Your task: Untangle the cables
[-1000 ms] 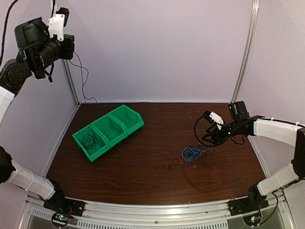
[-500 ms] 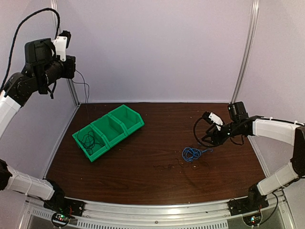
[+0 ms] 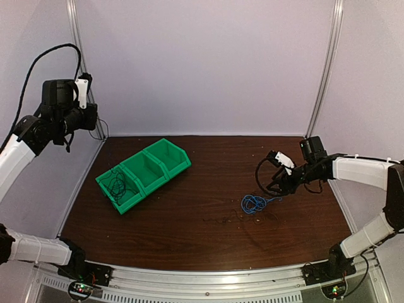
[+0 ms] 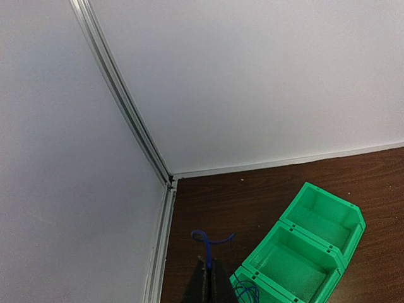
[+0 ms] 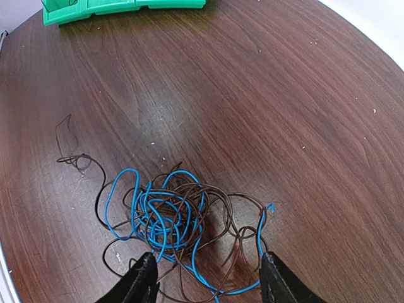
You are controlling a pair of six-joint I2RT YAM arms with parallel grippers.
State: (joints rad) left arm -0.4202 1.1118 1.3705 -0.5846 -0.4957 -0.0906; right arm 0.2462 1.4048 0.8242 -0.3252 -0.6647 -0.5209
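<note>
A tangle of thin blue and dark brown cables point(image 3: 254, 203) lies on the brown table right of centre, and fills the right wrist view point(image 5: 170, 214). My right gripper point(image 3: 278, 184) is open just above its right side, with one finger on either side of the tangle's near edge point(image 5: 208, 268). My left gripper point(image 3: 92, 120) is raised at the far left near the wall corner. In the left wrist view it is shut point(image 4: 210, 262) on a thin blue cable point(image 4: 208, 243), whose end curls above the fingertips. More cable point(image 3: 117, 183) lies in the nearest green bin compartment.
A row of three joined green bins point(image 3: 144, 172) sits slanted on the left half of the table; it also shows in the left wrist view point(image 4: 303, 252) and at the top of the right wrist view point(image 5: 95, 9). White walls and metal corner posts point(image 3: 325, 69) enclose the table.
My left arm has come down from high up and swung towards the back left corner, still holding its cable. My right gripper has barely moved, dipping slightly.
</note>
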